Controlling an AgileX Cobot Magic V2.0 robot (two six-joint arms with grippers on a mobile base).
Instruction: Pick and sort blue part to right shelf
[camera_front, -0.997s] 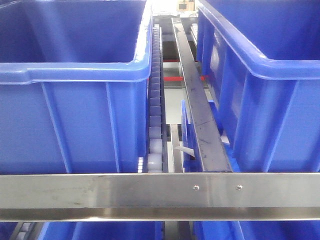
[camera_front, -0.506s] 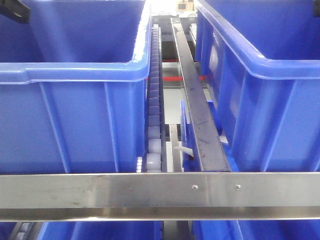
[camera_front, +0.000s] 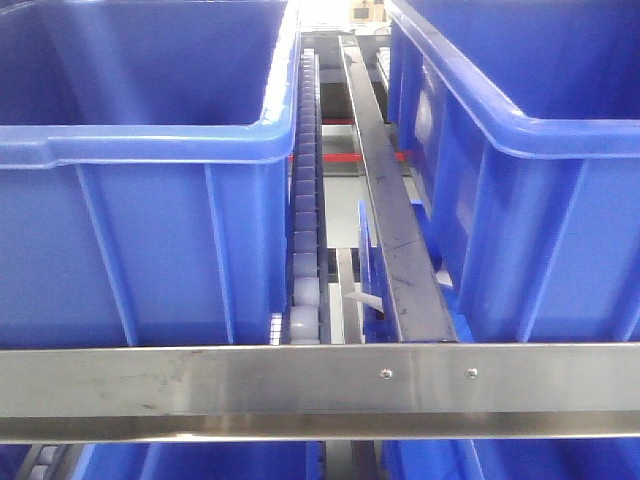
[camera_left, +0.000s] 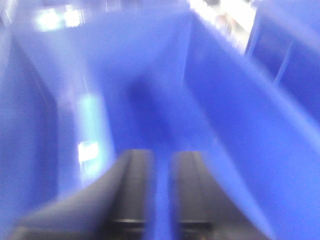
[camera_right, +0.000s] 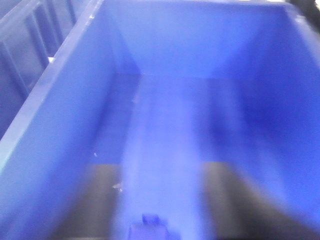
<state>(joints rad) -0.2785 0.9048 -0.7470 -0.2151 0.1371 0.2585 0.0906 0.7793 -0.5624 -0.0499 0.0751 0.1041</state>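
Observation:
The right shelf (camera_front: 320, 385) fills the front view: a steel frame, a white roller track (camera_front: 305, 200) and large blue bins. No gripper shows there. In the blurred right wrist view my right gripper (camera_right: 167, 172) is open, fingers wide apart, looking into a blue bin (camera_right: 190, 100). A small blue piece (camera_right: 149, 229), likely the blue part, shows low between the fingers, touching neither. In the blurred left wrist view my left gripper (camera_left: 162, 160) hangs inside a blue bin (camera_left: 150, 75), its fingers close together with only a narrow gap and nothing between them.
A left bin (camera_front: 150, 140) and a right bin (camera_front: 540, 140) stand on the rack, with a steel rail (camera_front: 385, 200) between them. More blue bins show below the front bar. The bin walls stand close on both sides of each gripper.
A black piece of an arm showed at the top left of the front view half a second ago and is gone now. The front view has shifted slightly.

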